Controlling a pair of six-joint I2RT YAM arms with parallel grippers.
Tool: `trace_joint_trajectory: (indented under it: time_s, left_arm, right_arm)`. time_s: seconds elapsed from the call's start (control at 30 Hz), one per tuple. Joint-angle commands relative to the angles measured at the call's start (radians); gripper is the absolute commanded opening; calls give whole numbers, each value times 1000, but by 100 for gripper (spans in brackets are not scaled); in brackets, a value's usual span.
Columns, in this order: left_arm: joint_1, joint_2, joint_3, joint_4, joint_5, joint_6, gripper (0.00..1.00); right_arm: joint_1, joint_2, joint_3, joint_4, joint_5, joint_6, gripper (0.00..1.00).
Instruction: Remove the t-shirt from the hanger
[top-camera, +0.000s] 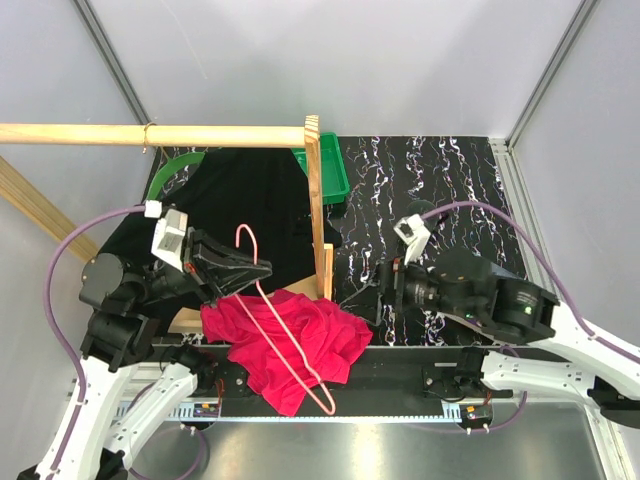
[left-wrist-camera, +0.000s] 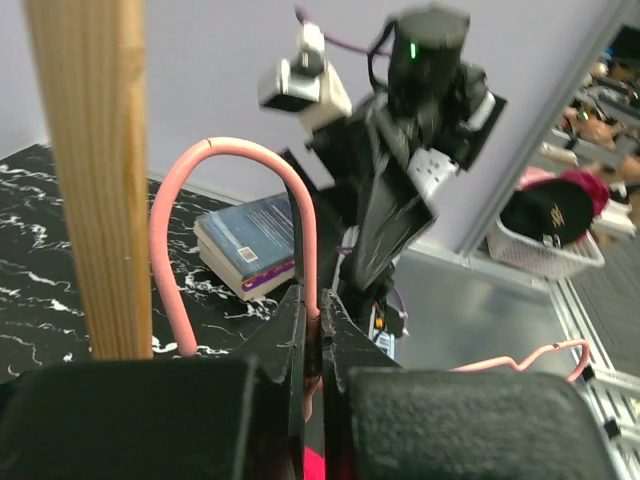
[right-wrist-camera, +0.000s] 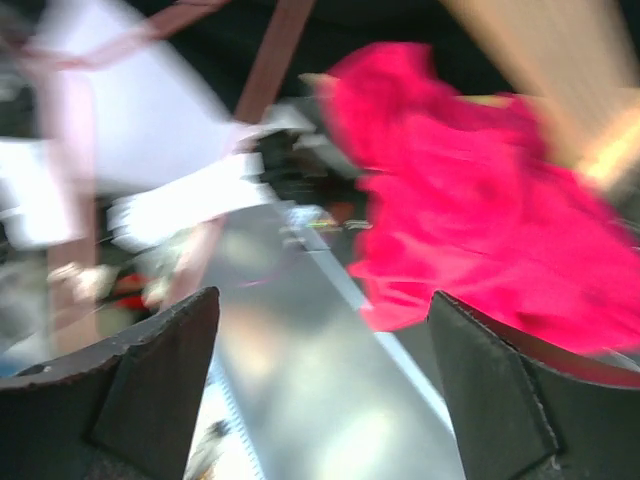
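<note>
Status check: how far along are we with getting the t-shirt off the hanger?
Done: the t-shirt lies bunched at the near edge of the table. In hand: the left pincer is shut on the neck of the hanger; the right pincer is open and empty, beside the shirt. Left: nothing; the bare hanger is held up above the heap, so separating them is finished.
</note>
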Motion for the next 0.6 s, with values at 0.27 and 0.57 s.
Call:
trace_joint_trajectory:
  time_s: [0.27,0.57]
  left_arm:
    - [-5,86,-35,328,134,-95,0]
    - [-9,106,-59,347,123,-78,0]
  right_arm:
    - [17,172,35,455,-476,190,80]
    - [97,235,54,510,-424,175,65]
